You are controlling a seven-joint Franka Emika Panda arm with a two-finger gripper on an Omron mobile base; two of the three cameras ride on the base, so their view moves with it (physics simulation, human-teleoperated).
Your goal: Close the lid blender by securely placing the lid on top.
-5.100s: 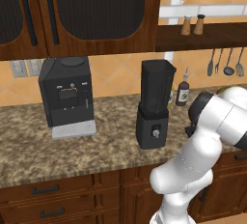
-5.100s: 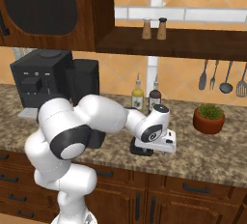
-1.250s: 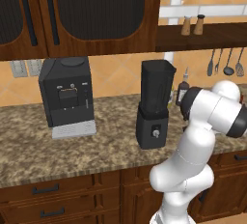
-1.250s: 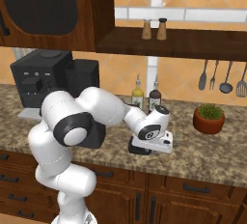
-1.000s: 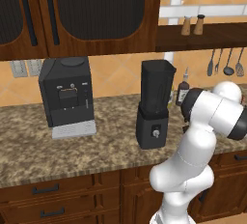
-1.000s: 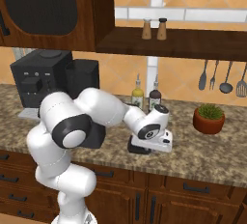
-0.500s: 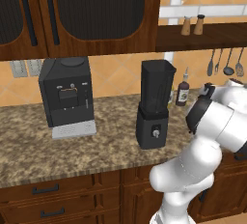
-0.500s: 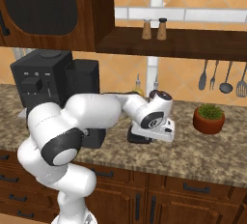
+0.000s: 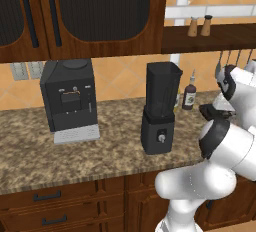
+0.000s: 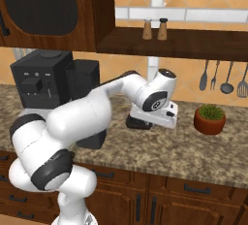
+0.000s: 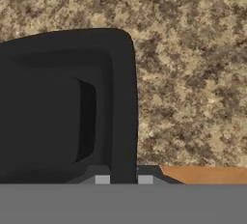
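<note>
The black blender (image 9: 159, 113) stands on the counter with its square jar mouth (image 9: 164, 68) uncovered; in the right base view the blender (image 10: 86, 86) is partly hidden behind my arm. The flat black lid (image 11: 58, 107) has its right rim pinched between my fingertips (image 11: 102, 179). My gripper (image 11: 123, 179) is shut on that rim. In the right base view the lid (image 10: 137, 122) hangs dark under my white hand, just above the counter, to the right of the blender. The left base view shows the lid (image 9: 207, 110) beside my forearm.
A wider black coffee machine (image 9: 68, 101) with a grey tray sits left of the blender. A dark thin-necked bottle (image 9: 189, 92) stands by the wall behind it. A potted plant (image 10: 209, 118) is right of my hand. Utensils (image 10: 220, 76) hang on the wall.
My hand has risen a little off the counter and turned, carrying the lid with it. The blender has stayed in place.
</note>
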